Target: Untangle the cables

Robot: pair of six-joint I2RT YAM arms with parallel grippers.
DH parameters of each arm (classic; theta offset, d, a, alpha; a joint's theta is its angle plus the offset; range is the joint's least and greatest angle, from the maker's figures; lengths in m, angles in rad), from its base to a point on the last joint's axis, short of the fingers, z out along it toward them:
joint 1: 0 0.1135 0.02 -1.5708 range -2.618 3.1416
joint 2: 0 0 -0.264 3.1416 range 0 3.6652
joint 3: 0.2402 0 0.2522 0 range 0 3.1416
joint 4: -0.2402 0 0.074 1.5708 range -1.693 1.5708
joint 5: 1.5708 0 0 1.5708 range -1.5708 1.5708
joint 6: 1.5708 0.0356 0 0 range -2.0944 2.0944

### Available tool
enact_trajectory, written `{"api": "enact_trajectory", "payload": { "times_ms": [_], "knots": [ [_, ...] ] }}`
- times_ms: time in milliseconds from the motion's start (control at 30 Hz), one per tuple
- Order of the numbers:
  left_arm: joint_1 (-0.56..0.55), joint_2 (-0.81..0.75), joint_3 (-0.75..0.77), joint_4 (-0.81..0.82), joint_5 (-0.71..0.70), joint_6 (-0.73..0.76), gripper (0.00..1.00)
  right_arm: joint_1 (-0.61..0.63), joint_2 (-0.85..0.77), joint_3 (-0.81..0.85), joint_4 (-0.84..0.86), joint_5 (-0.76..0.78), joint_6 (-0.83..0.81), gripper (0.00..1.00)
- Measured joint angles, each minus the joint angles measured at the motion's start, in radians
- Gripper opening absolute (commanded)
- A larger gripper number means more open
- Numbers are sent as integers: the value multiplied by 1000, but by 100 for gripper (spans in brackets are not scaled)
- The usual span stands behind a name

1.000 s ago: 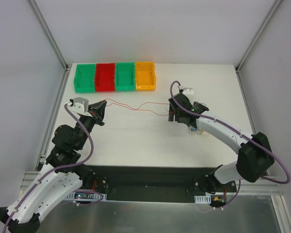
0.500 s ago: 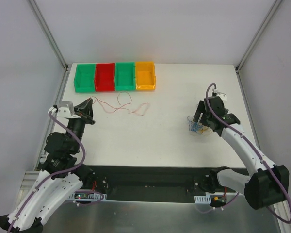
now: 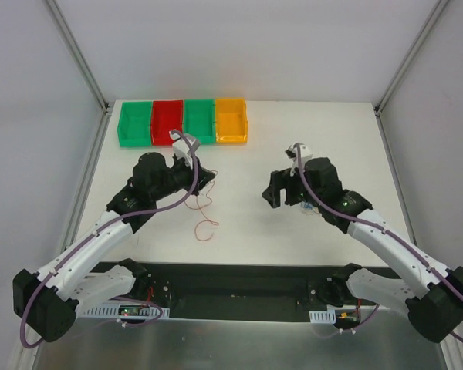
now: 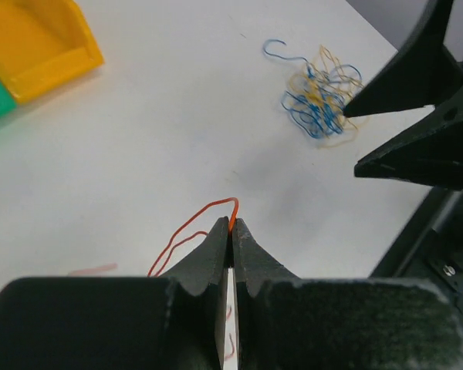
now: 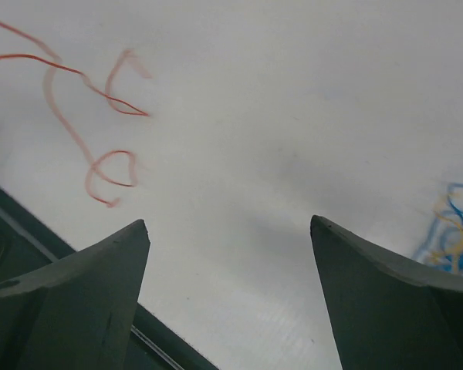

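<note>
Left gripper (image 4: 231, 230) is pinched tight on the orange wire (image 4: 203, 216), which arches just past its tips and trails loose below. Right gripper (image 5: 228, 225) hangs spread wide, holding nothing. The blue-and-yellow tangle (image 4: 320, 96) lies just outside one of its fingers.

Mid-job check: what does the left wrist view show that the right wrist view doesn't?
Left wrist only: the left tool shut on the orange cable, the yellow bin, the whole blue-yellow tangle. Right wrist only: the cable's loose end curling in small loops on the table. Both: the orange cable, some of the tangle, the right tool open.
</note>
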Motion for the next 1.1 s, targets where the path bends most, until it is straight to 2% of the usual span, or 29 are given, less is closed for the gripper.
{"api": "enact_trajectory", "payload": {
  "times_ms": [100, 300, 500, 700, 867, 900, 933, 1000, 1033, 1100],
  "knots": [
    [0, 48, 7, -22, 121, -25, 0, 80, -11, -55, 136, -89, -48, 87],
    [0, 78, 31, -29, 296, -56, 0, 137, 20, -127, 408, -264, -84, 85],
    [0, 79, 34, -6, 390, -85, 0, 260, 154, -93, 568, -272, -170, 77],
    [0, 77, 34, 1, 425, -105, 0, 327, 201, -92, 678, -176, -206, 53],
    [6, 74, 34, 23, 425, -109, 0, 335, 208, -108, 797, -165, -177, 3],
    [6, 69, 34, 23, 424, -109, 1, 336, 214, -108, 810, -163, -168, 0],
    [6, 63, 34, 23, 422, -109, 13, 337, 220, -108, 822, -163, -160, 0],
    [6, 47, 34, 23, 403, -106, 53, 338, 232, -108, 847, -161, -138, 0],
    [6, 36, 34, 22, 391, -100, 66, 340, 237, -107, 856, -156, -129, 0],
    [6, 1, 30, 19, 335, -95, 80, 340, 246, -103, 860, -137, -113, 0]
  ]
}}
